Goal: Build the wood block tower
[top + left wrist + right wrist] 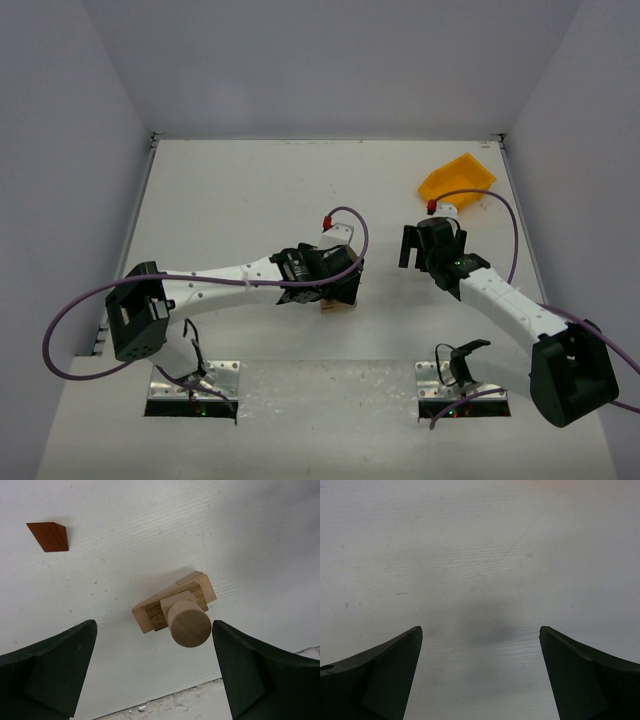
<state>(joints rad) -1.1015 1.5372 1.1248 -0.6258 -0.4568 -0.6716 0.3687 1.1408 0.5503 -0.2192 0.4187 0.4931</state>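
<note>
The wood block tower stands on the white table as a stack of pale tan blocks, with a round wooden cylinder on top. In the top view only its edge peeks out beneath my left gripper. My left gripper hovers above the stack, open, its fingers well apart on either side and touching nothing. A dark reddish-brown block lies alone on the table, away from the tower. My right gripper is open over bare table, holding nothing.
A yellow plastic bin sits at the back right near the wall. Purple cables loop over both arms. The near table edge, with chipped paint, runs just below the tower in the left wrist view.
</note>
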